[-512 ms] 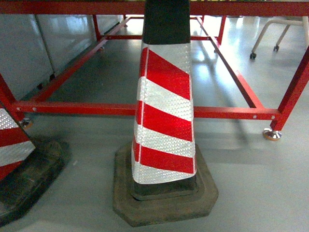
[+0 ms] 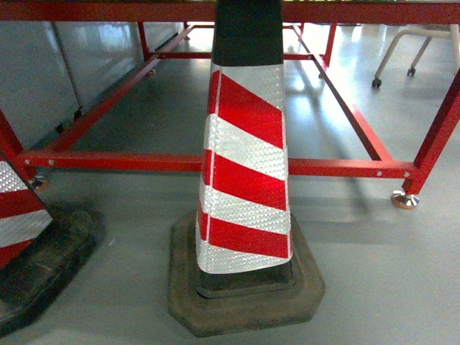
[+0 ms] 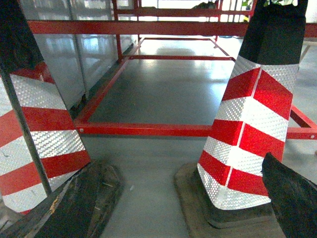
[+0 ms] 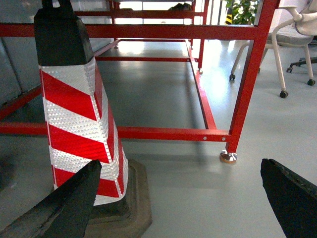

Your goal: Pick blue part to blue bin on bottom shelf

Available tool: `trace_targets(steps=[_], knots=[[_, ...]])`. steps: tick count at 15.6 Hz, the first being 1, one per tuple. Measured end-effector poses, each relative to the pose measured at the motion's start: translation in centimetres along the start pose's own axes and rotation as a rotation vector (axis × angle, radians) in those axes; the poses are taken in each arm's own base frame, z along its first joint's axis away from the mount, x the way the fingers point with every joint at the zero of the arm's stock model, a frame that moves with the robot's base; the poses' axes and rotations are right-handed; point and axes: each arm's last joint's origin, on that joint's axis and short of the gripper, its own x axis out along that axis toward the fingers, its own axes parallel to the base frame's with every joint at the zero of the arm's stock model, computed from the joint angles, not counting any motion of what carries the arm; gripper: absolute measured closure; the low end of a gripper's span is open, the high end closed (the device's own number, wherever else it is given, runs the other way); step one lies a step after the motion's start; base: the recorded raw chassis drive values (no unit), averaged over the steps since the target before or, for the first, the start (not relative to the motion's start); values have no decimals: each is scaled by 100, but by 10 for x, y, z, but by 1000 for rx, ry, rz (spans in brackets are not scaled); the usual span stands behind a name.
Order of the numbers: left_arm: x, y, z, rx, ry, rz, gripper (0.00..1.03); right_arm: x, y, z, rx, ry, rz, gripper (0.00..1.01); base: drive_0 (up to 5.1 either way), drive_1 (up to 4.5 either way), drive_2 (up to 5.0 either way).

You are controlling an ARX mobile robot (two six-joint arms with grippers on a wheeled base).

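Note:
The blue part, the blue bin and the bottom shelf are out of view in every frame. My left gripper (image 3: 179,166) is open and empty, low over the grey floor; its black fingers (image 3: 292,198) frame the gap between two traffic cones. My right gripper (image 4: 179,168) is also open and empty, with its fingers (image 4: 290,198) spread wide over bare floor to the right of a cone. Neither gripper shows in the head view.
A red-and-white striped traffic cone (image 2: 244,165) on a black rubber base stands directly ahead, with a second cone (image 2: 18,215) at the left edge. Behind them runs a low red steel frame (image 2: 338,167) on levelling feet. Grey panels (image 2: 43,72) line the left; a wheeled chair (image 4: 292,34) stands far right.

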Motion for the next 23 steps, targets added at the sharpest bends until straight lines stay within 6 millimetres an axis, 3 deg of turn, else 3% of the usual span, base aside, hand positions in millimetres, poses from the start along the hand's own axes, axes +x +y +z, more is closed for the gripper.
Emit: trace_targets(steps=[23], knots=[[0, 0, 0, 0, 0, 0, 5, 0, 0, 0, 0, 0, 0, 3, 0, 0, 0]])
